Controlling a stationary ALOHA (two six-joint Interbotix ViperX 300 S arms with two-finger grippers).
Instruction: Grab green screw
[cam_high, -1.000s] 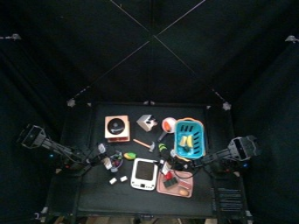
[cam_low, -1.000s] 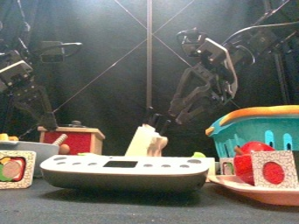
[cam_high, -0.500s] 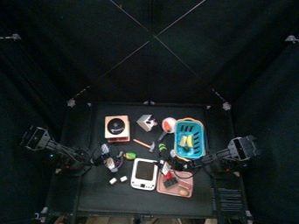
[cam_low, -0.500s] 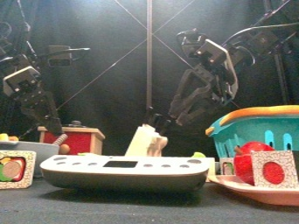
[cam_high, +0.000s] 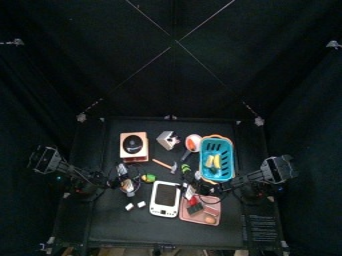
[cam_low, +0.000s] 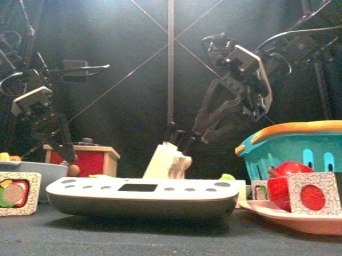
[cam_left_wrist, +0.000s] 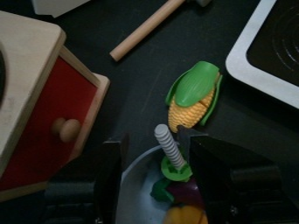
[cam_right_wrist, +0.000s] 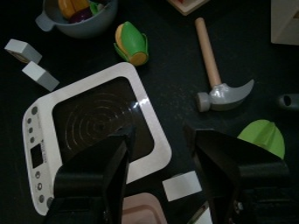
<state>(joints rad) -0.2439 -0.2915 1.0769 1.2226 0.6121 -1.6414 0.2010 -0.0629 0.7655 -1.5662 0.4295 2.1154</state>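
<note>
In the left wrist view a screw (cam_left_wrist: 169, 149) with a pale threaded shaft stands tilted out of a small grey bowl (cam_left_wrist: 140, 173). Green shows at its lower end, among other small toys. My left gripper (cam_left_wrist: 166, 175) is open, with one jaw on each side of the screw and not closed on it. In the top view the left gripper (cam_high: 123, 186) hangs over the bowl at the table's left front. My right gripper (cam_right_wrist: 170, 171) is open and empty above the white toy cooktop.
A toy corn cob (cam_left_wrist: 193, 94) lies by the bowl, next to a red-fronted wooden box (cam_left_wrist: 41, 96). A wooden hammer (cam_right_wrist: 216, 70) and white blocks (cam_right_wrist: 24, 51) lie around the cooktop. A blue basket (cam_high: 218, 158) and a pink tray (cam_high: 203, 210) stand at the right.
My left gripper has moved lower and a little rightward in the front view, down toward the bowl. The right arm has not moved.
</note>
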